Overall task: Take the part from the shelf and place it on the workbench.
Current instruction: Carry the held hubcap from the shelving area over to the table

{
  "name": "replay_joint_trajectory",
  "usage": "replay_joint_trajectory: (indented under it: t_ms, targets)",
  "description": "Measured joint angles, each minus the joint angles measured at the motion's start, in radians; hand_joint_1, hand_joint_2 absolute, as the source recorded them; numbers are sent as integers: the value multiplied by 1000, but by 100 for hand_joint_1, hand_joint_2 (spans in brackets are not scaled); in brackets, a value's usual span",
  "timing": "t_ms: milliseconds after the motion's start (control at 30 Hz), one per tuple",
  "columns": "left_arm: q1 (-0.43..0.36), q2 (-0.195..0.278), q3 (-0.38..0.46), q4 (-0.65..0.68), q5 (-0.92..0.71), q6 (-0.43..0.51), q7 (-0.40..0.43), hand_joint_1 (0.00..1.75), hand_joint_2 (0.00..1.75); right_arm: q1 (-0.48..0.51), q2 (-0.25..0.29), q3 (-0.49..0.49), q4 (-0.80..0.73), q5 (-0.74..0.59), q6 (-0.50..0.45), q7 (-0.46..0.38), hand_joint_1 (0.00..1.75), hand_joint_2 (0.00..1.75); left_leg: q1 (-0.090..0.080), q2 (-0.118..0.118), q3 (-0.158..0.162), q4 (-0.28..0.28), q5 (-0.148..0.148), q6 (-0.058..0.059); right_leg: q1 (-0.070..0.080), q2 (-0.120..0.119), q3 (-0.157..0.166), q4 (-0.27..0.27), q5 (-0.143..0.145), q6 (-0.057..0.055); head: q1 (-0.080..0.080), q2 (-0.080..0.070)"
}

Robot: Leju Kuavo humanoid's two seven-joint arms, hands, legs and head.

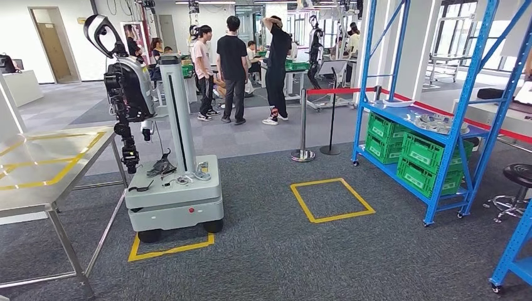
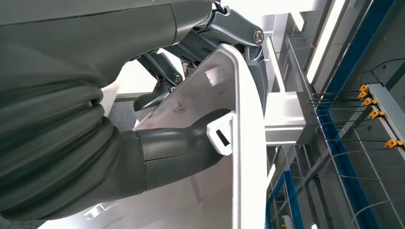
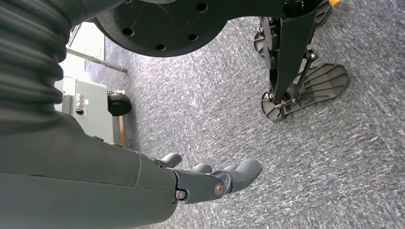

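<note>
while the left robot hand grips the white part, thumb across its face and dark fingers behind its rim, the right robot hand hangs over grey carpet, fingers loosely extended and holding nothing. farther out, the steel tabletop with yellow tape stands at left, a wheeled robot base beside it, and the blue shelf with green crates at right.
</note>
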Motion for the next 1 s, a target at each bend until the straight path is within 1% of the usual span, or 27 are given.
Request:
replay_joint_trajectory:
  t_ms: [100,133,167,200,233,300,333,367,400,433,467,500,533,567,600,633,667,700,733,767,800,833,867,900,933,967,1000]
  targets:
    - [0,1,0,0,0,0,0,175,175,-1,0,1,0,0,0,0,0,175,-5,-2,-5,4,-4,11,-3,-3,5,-5,0,12,0,0]
    - [0,3,0,-1,0,0,0,175,175,-2,0,1,0,0,0,0,0,175,-3,-4,-1,-2,-1,16,-5,-4,9,-6,-1,17,0,0]
    - [-1,4,0,-1,0,0,0,175,175,-2,0,1,0,0,0,0,0,175,-1,-7,4,-12,3,21,-5,-6,9,0,-9,21,0,0]
    - [-3,5,0,-2,0,0,0,175,175,-3,-1,1,0,0,0,0,0,175,1,-10,9,-21,8,27,-5,-6,1,22,-25,24,1,0]
    - [-4,5,0,-2,0,0,0,175,175,-4,-1,1,0,0,0,0,0,175,3,-13,13,-27,13,31,-4,-6,-17,65,-52,25,1,0]
    - [-4,2,0,-1,0,-1,0,175,175,-5,-2,2,0,0,0,0,0,175,0,-22,10,-27,15,34,-3,-6,-79,189,-115,26,2,0]
    - [-2,1,0,-1,0,-1,0,175,175,-4,-2,2,0,0,0,0,0,175,0,-28,7,-25,15,34,-3,-5,-104,238,-131,27,2,0]
    - [-1,0,0,0,0,-1,0,175,175,-4,-2,2,0,0,0,0,0,175,0,-37,4,-22,15,34,-4,-5,-114,255,-128,28,2,0]
    - [0,-1,0,0,0,-1,0,175,175,-4,-2,2,0,0,0,0,0,175,1,-46,0,-18,14,32,-5,-3,-104,234,-107,29,2,0]
    - [0,-1,0,0,0,-1,0,175,175,-3,-2,2,0,0,0,0,0,175,2,-56,-4,-12,13,28,-8,4,-76,177,-74,29,2,0]
    - [1,-1,0,0,0,-1,0,175,175,-3,-2,2,0,0,0,0,0,175,5,-65,-8,-6,12,23,-11,22,-44,113,-46,30,2,0]
    - [0,-1,0,0,0,-1,0,175,175,-3,-3,2,0,0,0,0,0,175,5,-75,-13,2,9,15,-11,43,-18,59,-27,27,2,0]
    - [1,-1,0,0,0,-2,0,175,175,-3,-3,2,0,0,0,0,0,175,5,-83,-17,7,9,6,-10,58,-2,28,-18,22,2,0]
    - [1,-1,0,0,1,-3,0,175,175,-4,-3,2,0,0,0,0,0,175,5,-92,-21,8,10,-3,-7,66,1,19,-19,15,1,0]
    - [3,-1,0,-1,1,-4,0,175,175,-4,-3,2,0,0,1,0,0,175,5,-102,-23,6,13,-12,-3,60,1,20,-18,5,1,0]
    - [5,-1,0,0,1,-5,0,175,175,-4,-4,2,0,0,1,0,0,175,8,-107,-26,3,17,-18,-1,47,1,20,-16,-5,1,0]
    - [8,0,0,0,1,-5,0,175,175,-4,-4,2,0,0,1,0,0,175,9,-96,-30,6,15,-21,0,35,3,18,-13,-15,0,0]
    - [9,1,0,0,1,-5,1,175,175,-4,-4,2,0,0,0,0,0,175,8,-73,-42,26,3,-21,1,23,4,15,-10,-24,0,0]
    - [10,2,0,0,1,-5,1,175,175,-4,-4,2,0,0,0,0,0,175,5,-44,-62,68,-21,-19,3,9,5,12,-8,-32,0,0]
    - [10,2,0,0,1,-6,1,175,175,-3,-4,2,0,0,0,0,0,175,2,-18,-89,130,-54,-16,7,-4,4,11,-8,-37,0,0]
    - [11,2,0,0,1,-6,1,175,175,-2,-4,2,0,0,0,0,0,175,-1,-6,-120,200,-89,-14,11,-18,4,11,-8,-41,-1,0]
    - [13,1,0,1,1,-6,1,175,175,-1,-4,2,0,1,0,0,0,175,-2,-3,-144,259,-112,-13,15,-32,3,11,-9,-43,-1,0]
    - [16,1,0,1,1,-6,1,175,175,-1,-4,2,0,1,1,0,0,175,-4,-2,-153,289,-119,-11,19,-46,4,11,-10,-45,-1,0]
    - [18,0,0,2,1,-6,2,175,175,0,-4,2,0,2,1,0,0,175,-6,0,-144,281,-107,-7,21,-59,4,11,-11,-45,0,0]
    - [20,0,0,2,2,-6,2,175,175,0,-4,2,0,2,1,-1,0,175,-8,8,-115,234,-81,-3,23,-72,6,11,-13,-45,-1,0]
    - [20,0,0,1,2,-6,2,175,175,-1,-4,2,0,3,1,-1,0,175,-12,30,-75,166,-56,1,25,-84,8,12,-15,-44,0,0]
    - [20,0,0,0,2,-6,2,175,175,-1,-4,2,0,4,1,-2,0,175,-17,58,-38,103,-37,7,29,-96,10,13,-19,-40,-1,0]
